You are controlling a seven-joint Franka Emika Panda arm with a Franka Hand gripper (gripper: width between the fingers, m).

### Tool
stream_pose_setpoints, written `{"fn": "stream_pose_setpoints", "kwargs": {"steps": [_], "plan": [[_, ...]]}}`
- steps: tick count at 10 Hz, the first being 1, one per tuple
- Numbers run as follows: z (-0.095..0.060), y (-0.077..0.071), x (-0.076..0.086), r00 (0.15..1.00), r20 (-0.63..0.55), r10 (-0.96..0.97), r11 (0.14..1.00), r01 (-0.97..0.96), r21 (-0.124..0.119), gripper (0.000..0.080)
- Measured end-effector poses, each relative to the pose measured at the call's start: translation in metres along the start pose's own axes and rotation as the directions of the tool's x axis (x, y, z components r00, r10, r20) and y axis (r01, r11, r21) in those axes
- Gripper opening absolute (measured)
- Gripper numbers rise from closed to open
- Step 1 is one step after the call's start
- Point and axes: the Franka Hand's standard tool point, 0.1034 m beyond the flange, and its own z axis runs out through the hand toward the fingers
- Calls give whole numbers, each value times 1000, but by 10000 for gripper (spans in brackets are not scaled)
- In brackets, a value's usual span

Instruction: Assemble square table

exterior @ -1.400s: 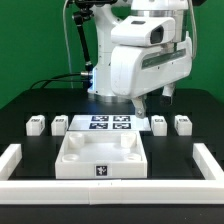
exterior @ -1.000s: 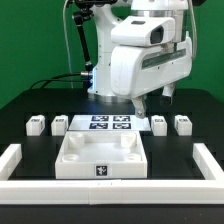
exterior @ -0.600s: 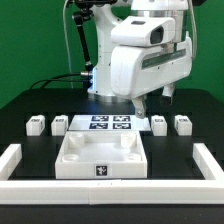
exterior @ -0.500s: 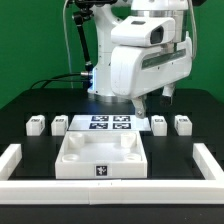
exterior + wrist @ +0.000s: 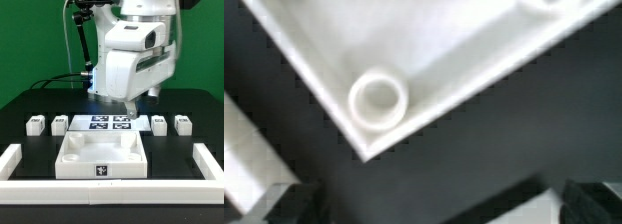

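The square table's white slab (image 5: 100, 155) lies at the front middle of the black table, raised notched corners up, a tag on its front face. Two small white tagged legs (image 5: 36, 124) (image 5: 59, 124) stand on the exterior view's left, and two more (image 5: 159, 123) (image 5: 182, 123) on its right. My gripper (image 5: 141, 101) hangs above the black table, by a corner of the slab, open and empty. In the wrist view a slab corner (image 5: 473, 60) with a round hole (image 5: 377, 100) shows blurred, and the dark fingertips (image 5: 589, 196) stand wide apart around my gripper (image 5: 438, 205).
A long white border rail (image 5: 110, 195) runs along the front and up both sides (image 5: 12, 160). The arm's white body (image 5: 135, 55) fills the upper middle of the exterior view. Black cables hang behind it.
The arm's wrist and gripper have swung a little toward the exterior view's left. The slab and legs have not moved.
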Motion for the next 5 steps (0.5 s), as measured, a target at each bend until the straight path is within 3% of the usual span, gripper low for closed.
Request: {"fn": "stream_pose_setpoints", "kwargs": {"steps": [3, 5], "plan": [[36, -30, -57, 938, -12, -345, 939, 345, -5, 650], [58, -40, -89, 875, -22, -483, 875, 483, 18, 650]]}}
